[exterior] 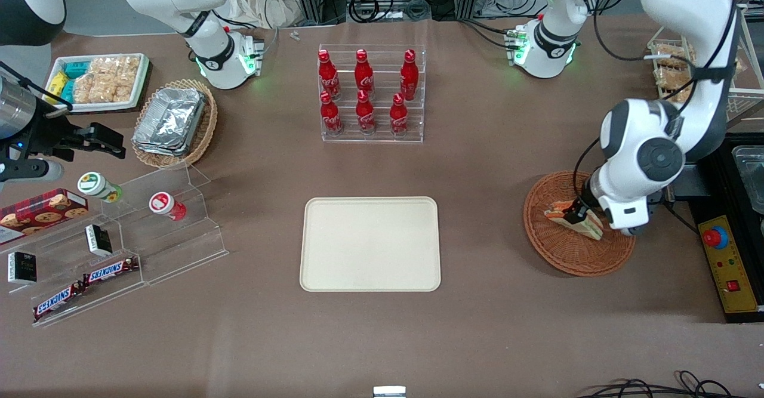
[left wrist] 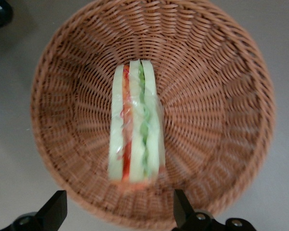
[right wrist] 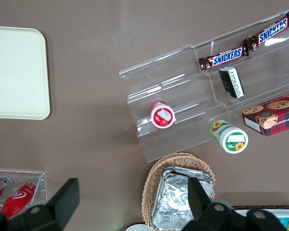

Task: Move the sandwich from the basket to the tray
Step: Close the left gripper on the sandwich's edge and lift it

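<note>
The sandwich lies in the reddish-brown wicker basket toward the working arm's end of the table. In the left wrist view the sandwich stands on edge in the middle of the basket, showing white bread with red and green layers. My left gripper hangs well above the sandwich and the basket. It is open, with the fingers spread wider than the sandwich and nothing between them. The cream tray lies flat at the table's middle, bare, and shows in the right wrist view too.
A clear rack of red cola bottles stands farther from the front camera than the tray. A yellow control box lies beside the basket at the table's edge. A tan basket of foil containers and a clear stepped snack stand lie toward the parked arm's end.
</note>
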Controlling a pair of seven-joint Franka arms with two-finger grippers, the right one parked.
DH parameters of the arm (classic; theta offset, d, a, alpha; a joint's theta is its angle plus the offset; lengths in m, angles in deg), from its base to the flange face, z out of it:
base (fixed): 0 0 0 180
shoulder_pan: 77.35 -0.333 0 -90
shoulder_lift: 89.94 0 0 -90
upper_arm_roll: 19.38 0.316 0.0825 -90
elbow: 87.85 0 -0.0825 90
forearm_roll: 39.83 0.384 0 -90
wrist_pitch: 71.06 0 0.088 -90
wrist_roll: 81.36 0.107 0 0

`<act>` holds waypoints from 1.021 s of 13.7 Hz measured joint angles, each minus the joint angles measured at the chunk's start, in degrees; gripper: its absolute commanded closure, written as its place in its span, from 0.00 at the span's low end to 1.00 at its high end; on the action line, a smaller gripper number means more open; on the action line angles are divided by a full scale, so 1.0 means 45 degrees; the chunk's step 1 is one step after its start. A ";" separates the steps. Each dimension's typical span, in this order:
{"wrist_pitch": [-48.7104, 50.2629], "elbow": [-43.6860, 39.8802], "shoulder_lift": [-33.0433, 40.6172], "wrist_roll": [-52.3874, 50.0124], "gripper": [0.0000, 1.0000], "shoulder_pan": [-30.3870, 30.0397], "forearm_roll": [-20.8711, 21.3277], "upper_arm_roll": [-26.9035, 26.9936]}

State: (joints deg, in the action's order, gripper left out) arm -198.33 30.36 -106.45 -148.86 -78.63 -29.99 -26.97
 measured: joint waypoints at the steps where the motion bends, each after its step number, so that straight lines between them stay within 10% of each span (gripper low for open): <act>1: -0.0330 -0.0008 -0.0394 -0.0392 0.01 0.0002 0.0198 0.0022; 5: -0.1276 -0.0029 -0.1146 -0.0712 0.05 -0.0009 0.0322 0.0372; 8: -0.1479 -0.0038 -0.1191 -0.0747 0.75 -0.0015 0.0323 0.0407; 14: -0.1313 -0.0341 -0.1027 -0.0762 1.00 -0.0360 0.0347 0.0410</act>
State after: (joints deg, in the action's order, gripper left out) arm -204.24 28.83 -111.07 -152.29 -80.25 -28.43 -25.13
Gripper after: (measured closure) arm 0.634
